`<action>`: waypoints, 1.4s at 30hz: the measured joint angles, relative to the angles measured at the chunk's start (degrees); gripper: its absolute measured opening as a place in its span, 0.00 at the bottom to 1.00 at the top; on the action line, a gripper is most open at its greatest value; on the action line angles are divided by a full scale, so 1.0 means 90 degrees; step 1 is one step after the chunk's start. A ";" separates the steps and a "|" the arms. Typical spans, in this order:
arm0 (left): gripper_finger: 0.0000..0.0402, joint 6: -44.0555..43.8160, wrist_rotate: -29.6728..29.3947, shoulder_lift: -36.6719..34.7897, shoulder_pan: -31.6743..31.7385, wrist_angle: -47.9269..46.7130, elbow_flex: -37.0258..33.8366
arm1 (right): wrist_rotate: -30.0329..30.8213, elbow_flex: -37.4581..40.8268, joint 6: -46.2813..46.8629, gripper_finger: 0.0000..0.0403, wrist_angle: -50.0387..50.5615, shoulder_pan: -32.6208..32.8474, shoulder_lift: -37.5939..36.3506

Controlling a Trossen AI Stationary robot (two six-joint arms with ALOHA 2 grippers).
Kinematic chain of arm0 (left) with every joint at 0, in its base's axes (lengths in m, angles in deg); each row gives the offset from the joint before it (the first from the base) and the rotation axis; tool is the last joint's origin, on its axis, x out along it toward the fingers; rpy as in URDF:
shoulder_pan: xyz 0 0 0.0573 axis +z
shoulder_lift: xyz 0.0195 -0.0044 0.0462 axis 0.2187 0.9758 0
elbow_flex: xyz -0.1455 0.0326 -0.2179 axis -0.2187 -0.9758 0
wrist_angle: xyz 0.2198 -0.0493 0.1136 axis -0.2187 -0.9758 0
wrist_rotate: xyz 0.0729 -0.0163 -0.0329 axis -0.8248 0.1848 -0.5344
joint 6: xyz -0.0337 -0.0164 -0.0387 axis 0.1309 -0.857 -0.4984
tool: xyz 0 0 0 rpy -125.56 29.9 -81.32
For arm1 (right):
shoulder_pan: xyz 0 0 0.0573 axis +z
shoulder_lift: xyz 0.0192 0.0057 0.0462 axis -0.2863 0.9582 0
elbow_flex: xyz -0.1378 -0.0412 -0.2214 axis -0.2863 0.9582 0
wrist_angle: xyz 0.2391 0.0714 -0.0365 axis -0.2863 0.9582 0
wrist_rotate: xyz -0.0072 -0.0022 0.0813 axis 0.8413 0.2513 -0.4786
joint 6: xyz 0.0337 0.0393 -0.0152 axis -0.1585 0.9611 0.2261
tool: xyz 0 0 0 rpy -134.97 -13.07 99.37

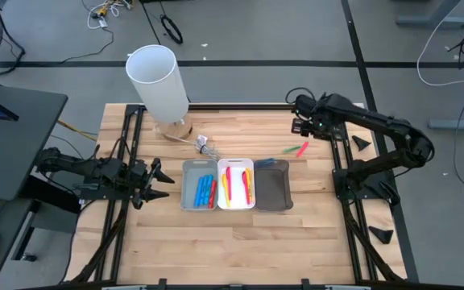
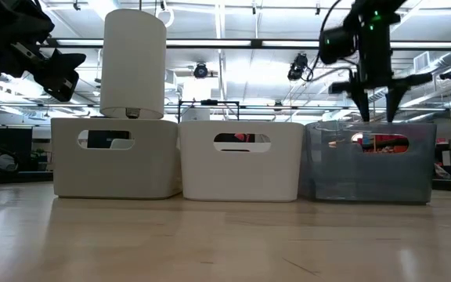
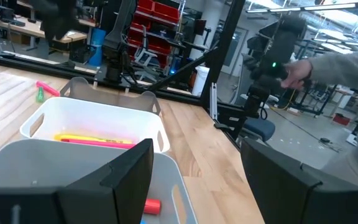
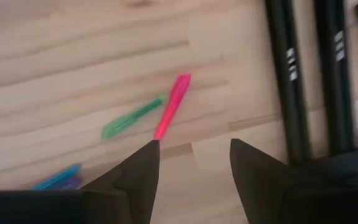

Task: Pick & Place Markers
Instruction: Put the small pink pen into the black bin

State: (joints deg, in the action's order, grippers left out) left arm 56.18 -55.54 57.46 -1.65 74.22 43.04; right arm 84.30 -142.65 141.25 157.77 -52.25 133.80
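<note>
- High view: three small trays stand side by side mid-table. The grey tray (image 1: 189, 196) holds blue markers (image 1: 203, 191) and a red one; the white tray (image 1: 236, 202) holds yellow markers (image 1: 234, 184) and reddish ones; the dark tray (image 1: 272, 189) looks bare inside. A pink marker (image 1: 301, 149) and a green marker (image 1: 290, 148) lie on the table (image 1: 240, 242) beyond the dark tray, just short of the right gripper (image 1: 303, 127). The left gripper (image 1: 158, 184) sits beside the grey tray, fingers spread. A tall white cylinder (image 1: 159, 80) stands at the far edge.
- Low view: the right gripper (image 2: 375, 100) hangs above the dark tray (image 2: 370, 168), fingers parted and holding nothing. The left arm shows at the upper left.
- Left wrist view: the left gripper's fingers (image 3: 126, 171) stand apart beside the grey tray, empty; a red marker end (image 3: 152, 205) lies between them, below. A person's hand (image 3: 298, 71) shows in the room beyond.
- Right wrist view: the right gripper (image 4: 194, 163) is spread and empty above the table. The pink marker (image 4: 172, 106) lies slanted just ahead of one fingertip, the green marker (image 4: 132, 118) beside it, a blue marker (image 4: 58, 177) off to the side.
</note>
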 joint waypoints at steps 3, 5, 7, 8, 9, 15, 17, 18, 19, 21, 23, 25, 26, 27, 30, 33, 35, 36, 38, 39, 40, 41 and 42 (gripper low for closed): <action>0.62 0.0000 0.0000 0.0000 -0.0001 0.0000 0.0000 | -0.0117 0.0629 0.0278 0.49 -0.0550 0.0002 0.0000; 0.62 0.0000 0.0001 0.0000 0.0001 0.0000 0.0000 | -0.0172 0.1006 0.0437 0.49 -0.0978 0.0002 0.0000; 0.62 0.0000 0.0001 0.0000 0.0001 0.0001 0.0000 | -0.0310 0.1347 0.0571 0.49 -0.1451 0.0002 0.0000; 0.62 0.0000 0.0000 0.0000 0.0002 0.0000 0.0000 | -0.0408 0.1511 0.0635 0.49 -0.1738 0.0002 0.0000; 0.62 0.0000 0.0002 0.0000 0.0001 0.0000 0.0000 | -0.0507 0.1666 0.0703 0.49 -0.2019 0.0002 0.0000; 0.62 0.0000 0.0000 0.0001 0.0001 0.0000 0.0000 | -0.0660 0.2283 0.1022 0.49 -0.2904 0.0007 0.0188; 0.62 0.0001 0.0001 0.0002 -0.0001 0.0000 0.0000 | -0.0653 0.2297 0.0974 0.49 -0.3013 0.0007 0.0403; 0.62 0.0000 0.0000 0.0002 0.0001 0.0001 0.0000 | -0.0654 0.2295 0.0903 0.49 -0.3060 0.0007 0.0525; 0.62 0.0000 0.0000 0.0000 0.0002 0.0000 0.0000 | -0.0664 0.2281 0.0852 0.49 -0.3107 0.0007 0.0661; 0.62 0.0000 0.0000 0.0002 -0.0001 0.0000 0.0000 | -0.0732 0.2247 0.0765 0.49 -0.3287 0.0007 0.0967; 0.62 0.0000 0.0000 0.0002 0.0002 0.0000 0.0000 | -0.0777 0.2246 0.0737 0.49 -0.3293 0.0008 0.1225; 0.62 0.0000 0.0001 0.0002 0.0002 -0.0001 0.0000 | -0.0760 0.2229 0.0700 0.49 -0.3278 0.0008 0.1427; 0.62 0.0000 0.0000 0.0002 0.0000 0.0000 0.0000 | -0.0745 0.2221 0.0688 0.49 -0.3282 0.0010 0.1487; 0.62 0.0000 0.0002 0.0002 0.0002 0.0000 0.0000 | -0.0719 0.2209 0.0683 0.49 -0.3284 0.0012 0.1536; 0.62 0.0000 0.0002 0.0002 0.0002 0.0002 0.0000 | -0.0673 0.2217 0.0684 0.49 -0.3316 0.0014 0.1573; 0.62 0.0000 0.0001 0.0002 0.0002 0.0002 0.0000 | -0.0653 0.2221 0.0690 0.47 -0.3323 0.0015 0.1574; 0.62 0.0000 0.0002 0.0002 0.0002 0.0000 0.0000 | -0.0648 0.2221 0.0690 0.44 -0.3333 0.0015 0.1578; 0.62 0.0000 0.0002 0.0002 0.0002 0.0002 0.0000 | -0.0650 0.2223 0.0690 0.42 -0.3344 0.0015 0.1579; 0.62 0.0000 0.0002 0.0002 0.0002 0.0000 0.0000 | -0.0666 0.2224 0.0685 0.36 -0.3361 0.0015 0.1585; 0.62 0.0000 0.0002 0.0002 0.0002 0.0002 0.0000 | -0.0676 0.2224 0.0685 0.32 -0.3356 0.0015 0.1586; 0.62 0.0000 0.0002 0.0002 0.0002 0.0002 0.0000 | -0.0678 0.2226 0.0685 0.28 -0.3355 0.0015 0.1586; 0.62 0.0000 0.0002 0.0002 0.0002 0.0000 0.0000 | -0.0679 0.2226 0.0685 0.24 -0.3362 0.0015 0.1586; 0.62 0.0000 0.0002 0.0002 0.0002 0.0002 0.0000 | -0.0676 0.2226 0.0687 0.20 -0.3368 0.0015 0.1588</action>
State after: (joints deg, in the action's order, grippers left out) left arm 56.18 -55.51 57.48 -1.63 74.24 43.04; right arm 78.22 -122.61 147.43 127.45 -52.12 148.09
